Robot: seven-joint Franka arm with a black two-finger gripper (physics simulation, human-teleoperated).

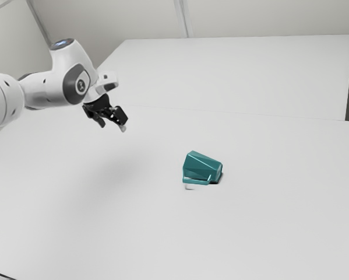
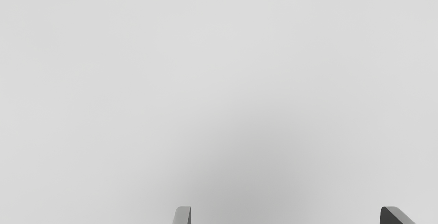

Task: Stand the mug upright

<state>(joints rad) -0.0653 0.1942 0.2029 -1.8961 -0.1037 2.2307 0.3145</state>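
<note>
Plainly, the teal mug (image 1: 202, 167) is lying on its side on the white desk (image 1: 267, 233), a little to the exterior view's right of the middle, so it is not standing as the task wants. Its handle (image 1: 196, 181) is sitting low along the near side, and that loop, together with the flat facets of the body, is probably keeping the mug from rolling.

The claw (image 1: 112, 125) is hanging above the desk towards the exterior view's left, well apart from the mug. It is holding nothing and standing wide open: in the wrist view the fingers (image 2: 183, 215) are showing a broad gap with bare desk beyond. Such a spread is presumably leaving room for a mug wall or handle to pass between them. A soft dark patch (image 2: 253, 186) is spreading over the desk there, likely the claw's own shadow.

As for markings, the arm (image 1: 43, 88) is carrying a small emblem (image 1: 81, 86) on a dark round cap, too small to read, and the mug is displaying no lettering on its visible sides.
</note>
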